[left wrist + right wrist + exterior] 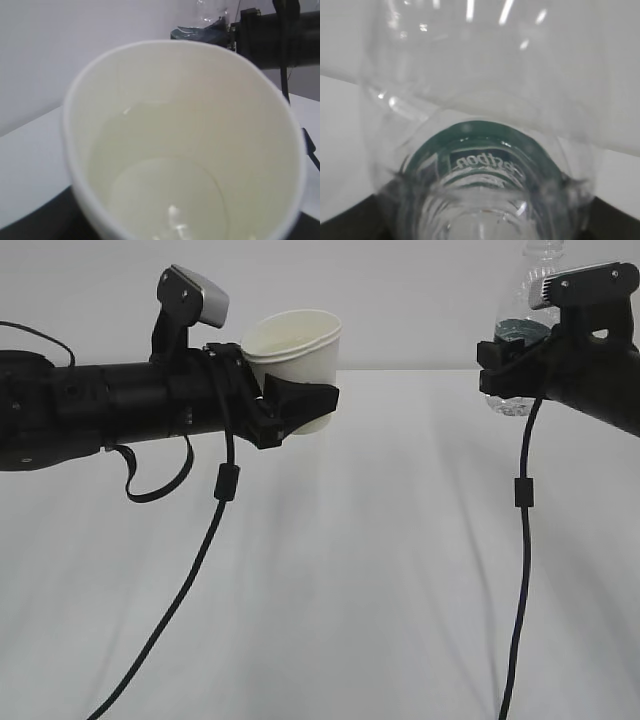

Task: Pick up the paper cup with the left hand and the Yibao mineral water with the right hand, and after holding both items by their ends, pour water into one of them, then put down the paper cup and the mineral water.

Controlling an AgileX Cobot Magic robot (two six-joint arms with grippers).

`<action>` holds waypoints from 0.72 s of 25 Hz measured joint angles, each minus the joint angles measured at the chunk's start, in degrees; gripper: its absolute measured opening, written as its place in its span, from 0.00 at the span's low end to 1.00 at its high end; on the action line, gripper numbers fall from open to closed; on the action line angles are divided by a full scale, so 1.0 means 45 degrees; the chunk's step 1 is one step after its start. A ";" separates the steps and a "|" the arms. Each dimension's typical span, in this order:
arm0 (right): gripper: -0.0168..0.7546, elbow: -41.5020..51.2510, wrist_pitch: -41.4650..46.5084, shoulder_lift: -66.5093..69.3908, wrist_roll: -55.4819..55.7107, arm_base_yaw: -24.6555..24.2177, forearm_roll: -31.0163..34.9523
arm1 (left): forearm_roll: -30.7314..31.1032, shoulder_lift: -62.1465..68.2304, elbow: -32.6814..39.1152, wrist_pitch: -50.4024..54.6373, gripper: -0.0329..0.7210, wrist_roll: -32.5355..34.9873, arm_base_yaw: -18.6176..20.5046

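Aloft over the white tabletop (330,570), the paper cup (297,355) is sitting in the left hand (300,405), whose black wedge jaws are clamping its tapered cream wall, and a shallow pool of clear water (160,195) is lying in its smooth bottom. Well apart to the right, the right hand (510,358) is holding the Yibao mineral water (515,390) by its ribbed, transparent body, jaws closed around the dark green label, while thin black cables (522,570) are dangling from both arms.

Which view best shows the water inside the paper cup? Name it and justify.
The left wrist view: it looks straight into the paper cup, where water pools at the bottom. The exterior view shows only the cup's outside and part of its inner wall; the right wrist view shows only the Yibao mineral water.
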 joint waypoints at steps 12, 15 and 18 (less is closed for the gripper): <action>0.60 -0.0028 -0.1419 0.1333 0.0000 0.0000 0.0816 | 0.0011 0.0000 0.0000 -0.0111 0.64 0.0000 0.0000; 0.60 -0.0028 -0.1599 0.1682 0.0000 0.0000 0.0845 | 0.0011 0.0000 0.0000 -0.0209 0.64 0.0000 0.0000; 0.60 -0.0028 -0.1857 0.2005 -0.0110 0.0000 0.0845 | 0.0011 0.0000 0.0000 -0.0210 0.64 0.0000 0.0000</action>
